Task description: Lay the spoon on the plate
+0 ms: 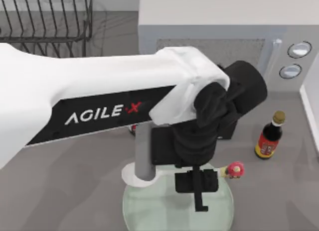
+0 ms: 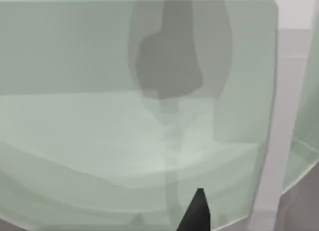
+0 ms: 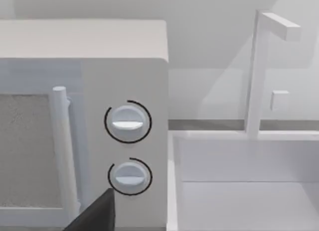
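Our left gripper [image 1: 199, 183] hangs over the plate [image 1: 149, 213]; whether its fingers hold anything, we cannot tell. The spoon [image 1: 234, 170] seems to lie across the plate's far edge. Glossy, light, slippery: best pinched mid-handle.

Soft, even light falls from above, leaving only faint shadows on the grey worktop [image 1: 75, 191]. A dull grey shadow lies across the glassy plate [image 2: 75, 141], without glare.
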Controlling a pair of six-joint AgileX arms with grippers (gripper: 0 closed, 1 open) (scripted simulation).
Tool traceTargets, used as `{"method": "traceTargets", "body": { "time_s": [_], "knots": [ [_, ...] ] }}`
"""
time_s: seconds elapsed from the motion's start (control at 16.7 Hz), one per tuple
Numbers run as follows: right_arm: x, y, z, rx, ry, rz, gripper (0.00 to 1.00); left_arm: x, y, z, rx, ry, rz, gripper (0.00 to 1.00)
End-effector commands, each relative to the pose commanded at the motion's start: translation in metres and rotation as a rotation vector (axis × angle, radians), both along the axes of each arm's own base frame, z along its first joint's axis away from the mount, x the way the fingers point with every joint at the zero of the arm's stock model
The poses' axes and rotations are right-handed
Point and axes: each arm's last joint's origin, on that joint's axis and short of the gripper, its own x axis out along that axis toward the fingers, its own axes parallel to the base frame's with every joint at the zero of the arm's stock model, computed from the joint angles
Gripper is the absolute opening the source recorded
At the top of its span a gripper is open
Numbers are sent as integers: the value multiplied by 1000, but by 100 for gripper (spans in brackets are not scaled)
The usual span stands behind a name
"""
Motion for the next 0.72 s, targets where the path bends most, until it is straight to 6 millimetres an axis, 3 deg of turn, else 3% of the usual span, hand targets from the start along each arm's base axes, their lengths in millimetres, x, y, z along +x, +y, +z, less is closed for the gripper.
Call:
{"method": "traceTargets", "body": {
  "time_s": [0.42, 0.72],
  "knots": [
    [0, 0, 0, 0, 0, 0, 100, 10, -3, 8, -88, -88, 13, 0],
    [0, 0, 0, 0, 0, 0, 100, 8, 3, -3, -68, -45, 16, 0]
  ]
}}
